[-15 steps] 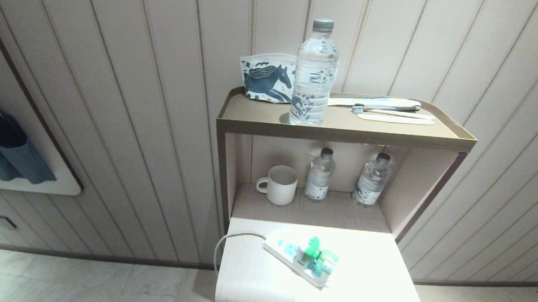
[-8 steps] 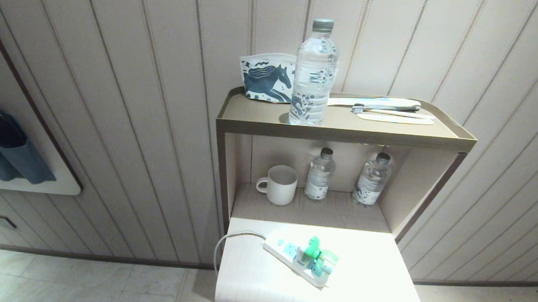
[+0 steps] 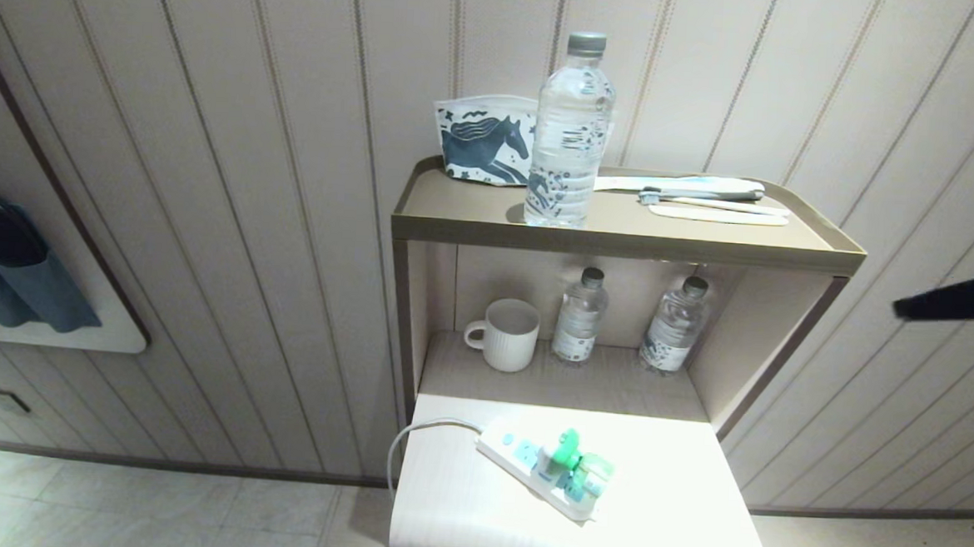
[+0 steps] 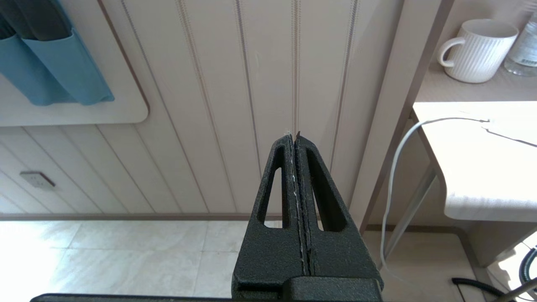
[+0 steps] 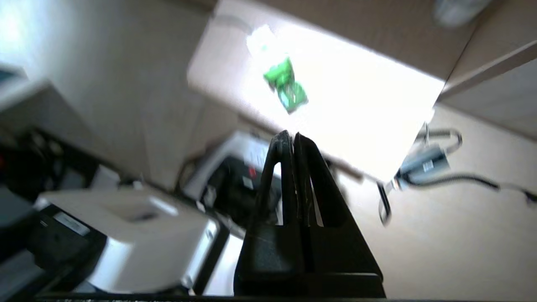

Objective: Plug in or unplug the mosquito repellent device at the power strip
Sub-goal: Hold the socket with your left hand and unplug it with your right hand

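The mosquito repellent device (image 3: 574, 466), a small green bottle with a green-and-white head, lies on the white power strip (image 3: 519, 454) on the low table (image 3: 674, 517). Whether its prongs sit in a socket cannot be seen. My right gripper (image 3: 900, 309) shows as a dark, shut tip at the right edge, high above and to the right of the table. From its wrist the right gripper (image 5: 291, 135) is shut and empty, with the device (image 5: 285, 86) and the strip (image 5: 260, 37) far ahead. My left gripper (image 4: 293, 135) is shut and empty, parked low, left of the table.
A white mug (image 3: 505, 334) and two small water bottles (image 3: 578, 316) (image 3: 673, 325) stand on the shelf behind the table. On the top tray are a tall bottle (image 3: 569, 132), a horse-print pouch (image 3: 481, 144) and toothbrushes (image 3: 707, 202). The strip's cord (image 3: 412, 436) hangs off the table's left edge.
My right arm has swung up into the head view at the right edge. The device, the strip and the left arm have not moved.
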Tool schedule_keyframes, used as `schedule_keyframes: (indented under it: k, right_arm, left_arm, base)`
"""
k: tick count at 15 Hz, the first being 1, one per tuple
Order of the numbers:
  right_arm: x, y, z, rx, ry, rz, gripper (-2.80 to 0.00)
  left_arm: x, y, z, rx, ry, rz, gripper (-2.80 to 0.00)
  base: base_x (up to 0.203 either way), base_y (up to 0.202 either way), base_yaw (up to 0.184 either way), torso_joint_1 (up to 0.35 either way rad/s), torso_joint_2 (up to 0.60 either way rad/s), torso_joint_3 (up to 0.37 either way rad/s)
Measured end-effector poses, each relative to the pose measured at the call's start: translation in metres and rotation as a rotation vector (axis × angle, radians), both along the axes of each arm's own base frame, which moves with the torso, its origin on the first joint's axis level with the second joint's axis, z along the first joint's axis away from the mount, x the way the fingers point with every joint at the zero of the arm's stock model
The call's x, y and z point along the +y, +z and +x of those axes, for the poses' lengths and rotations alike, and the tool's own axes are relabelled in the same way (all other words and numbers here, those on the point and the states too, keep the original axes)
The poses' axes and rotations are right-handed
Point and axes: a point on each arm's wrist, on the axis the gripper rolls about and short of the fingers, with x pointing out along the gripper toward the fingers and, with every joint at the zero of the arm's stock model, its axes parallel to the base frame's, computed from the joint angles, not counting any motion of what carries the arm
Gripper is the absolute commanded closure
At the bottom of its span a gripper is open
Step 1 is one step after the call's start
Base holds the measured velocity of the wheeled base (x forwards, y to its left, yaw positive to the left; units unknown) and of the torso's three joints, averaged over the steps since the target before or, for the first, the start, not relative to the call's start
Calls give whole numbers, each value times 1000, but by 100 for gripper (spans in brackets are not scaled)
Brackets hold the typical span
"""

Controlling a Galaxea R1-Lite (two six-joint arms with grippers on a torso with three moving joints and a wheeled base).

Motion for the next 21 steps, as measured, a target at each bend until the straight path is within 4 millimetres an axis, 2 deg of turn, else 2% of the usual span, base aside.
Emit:
schedule_keyframes:
  k: [2,3,6,8,11,16,21]
  right_arm:
    - [27,-20,27,148,80,-147,0]
    - [41,-31,38,199,117,-219,-280]
    - [69,-67,67,219,207,-516,-280]
    - [88,-84,86,166,237,-608,-280]
    - [116,-111,107,156,278,-624,-280]
    - [160,-175,131,165,386,-609,-280]
    - [172,-208,145,221,441,-634,-280]
  left_arm:
    - [0,0,0,0,0,1,0]
    - [0,0,0,0,0,0,0]
    - [0,0,0,0,0,0,0]
    - [0,0,0,0,0,0,0]
    - [0,0,0,0,0,0,0]
    - [0,0,0,0,0,0,0]
    - [0,0,0,0,0,0,0]
  base:
    - [0,0,0,0,0,0]
    - [0,0,0,0,0,0]
    - [0,0,0,0,0,0]
    - [0,0,0,0,0,0]
    - [0,0,0,0,0,0]
    - [0,0,0,0,0,0]
    - [0,0,0,0,0,0]
